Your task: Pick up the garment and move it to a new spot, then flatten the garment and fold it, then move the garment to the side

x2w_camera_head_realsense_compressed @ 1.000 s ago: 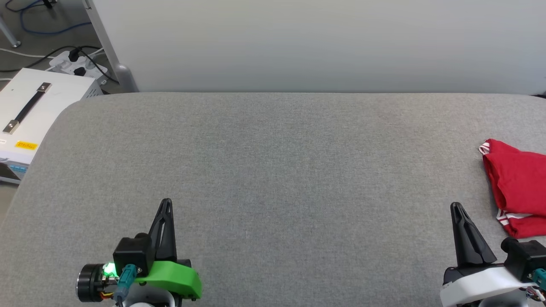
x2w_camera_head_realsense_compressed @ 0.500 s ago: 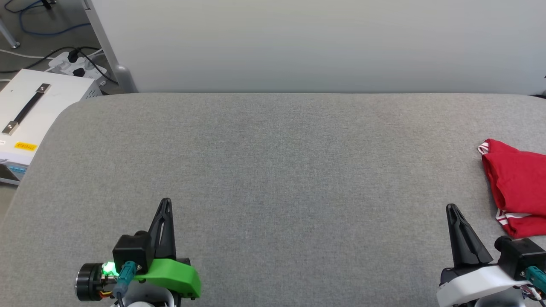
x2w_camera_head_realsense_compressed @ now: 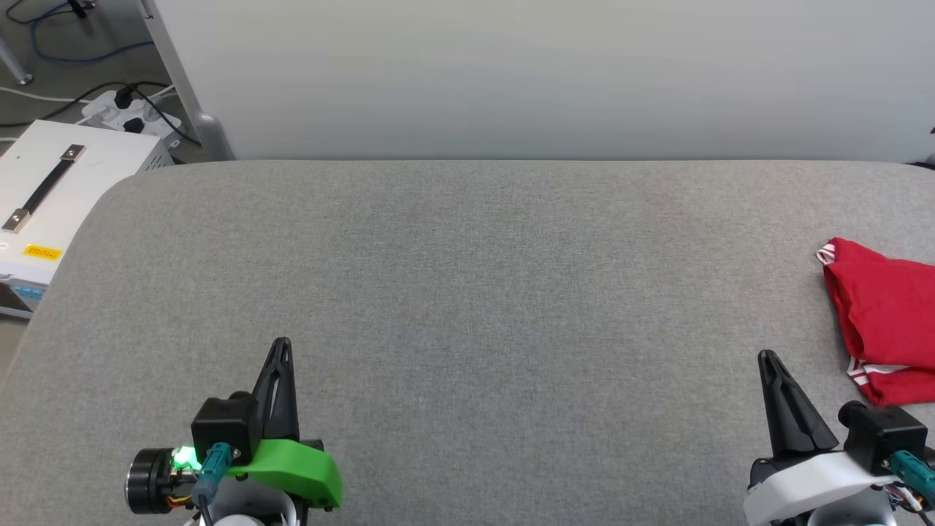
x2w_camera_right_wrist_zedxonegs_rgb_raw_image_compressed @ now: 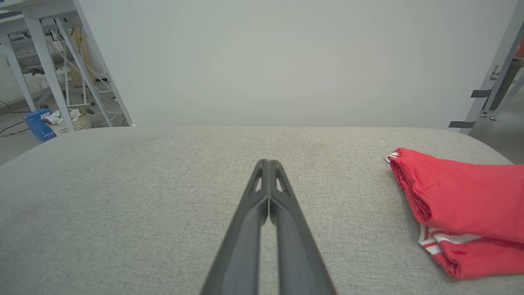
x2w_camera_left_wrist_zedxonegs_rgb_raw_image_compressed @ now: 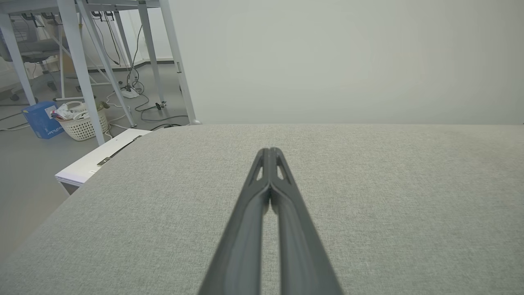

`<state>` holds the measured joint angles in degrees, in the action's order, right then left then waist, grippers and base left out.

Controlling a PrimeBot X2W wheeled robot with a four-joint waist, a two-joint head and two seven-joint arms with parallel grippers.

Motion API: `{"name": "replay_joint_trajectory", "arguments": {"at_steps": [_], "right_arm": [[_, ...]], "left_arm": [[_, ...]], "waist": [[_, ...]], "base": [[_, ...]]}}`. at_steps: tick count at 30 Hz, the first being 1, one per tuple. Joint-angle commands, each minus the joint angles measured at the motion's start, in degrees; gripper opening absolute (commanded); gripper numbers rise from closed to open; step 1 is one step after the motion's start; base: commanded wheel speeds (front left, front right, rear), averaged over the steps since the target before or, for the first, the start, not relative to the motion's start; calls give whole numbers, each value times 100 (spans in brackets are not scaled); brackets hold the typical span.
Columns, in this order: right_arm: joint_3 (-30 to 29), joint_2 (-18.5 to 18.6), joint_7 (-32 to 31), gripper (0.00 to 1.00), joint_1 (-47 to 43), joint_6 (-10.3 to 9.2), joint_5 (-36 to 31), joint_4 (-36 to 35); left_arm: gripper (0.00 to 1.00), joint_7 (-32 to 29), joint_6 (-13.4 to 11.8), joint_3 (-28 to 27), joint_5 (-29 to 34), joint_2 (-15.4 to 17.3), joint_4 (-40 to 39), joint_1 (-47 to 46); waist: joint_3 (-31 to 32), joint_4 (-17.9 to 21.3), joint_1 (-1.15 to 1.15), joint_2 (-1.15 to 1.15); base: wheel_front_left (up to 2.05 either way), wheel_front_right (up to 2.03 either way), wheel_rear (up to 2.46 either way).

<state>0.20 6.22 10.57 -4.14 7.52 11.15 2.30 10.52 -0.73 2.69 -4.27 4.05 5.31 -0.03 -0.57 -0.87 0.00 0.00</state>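
Shirt (x2w_camera_head_realsense_compressed: 885, 314) lies at the far right of the table (x2w_camera_head_realsense_compressed: 467, 277). It is a red layered bundle with a striped white cuff showing at its near edge, and neither hand touches it. That fits a shirt folded and set aside as the task wants. It equally fits a bundle waiting to be carried off and spread.

The right hand (x2w_camera_head_realsense_compressed: 765, 356) is the nearer, just beside the shirt, clenched on nothing. The left hand (x2w_camera_head_realsense_compressed: 281, 342) is well apart, also clenched and empty.

In my judgement the loose layers matter either way: any contact should be deliberate, with fingers parted beforehand, never a sideways brush.

Count: one shirt, two hands, one table, one white case (x2w_camera_head_realsense_compressed: 58, 190) beside its left corner.
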Motion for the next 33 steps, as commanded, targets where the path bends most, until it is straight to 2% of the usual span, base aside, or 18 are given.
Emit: {"name": "replay_joint_trajectory", "arguments": {"at_steps": [1, 33], "right_arm": [[-6, -23, -29, 0, 105, -1, -85, -50], [-11, -139, -412, 0, 220, -2, -468, -117]], "left_arm": [[0, -32, 21, -25, 72, -23, -30, 1], [0, -411, 40, -116, 204, -58, -217, 2]], "waist": [[1, 1, 0, 0], [22, 33, 0, 0]], "base": [[0, 0, 0], [0, 0, 0]]}}
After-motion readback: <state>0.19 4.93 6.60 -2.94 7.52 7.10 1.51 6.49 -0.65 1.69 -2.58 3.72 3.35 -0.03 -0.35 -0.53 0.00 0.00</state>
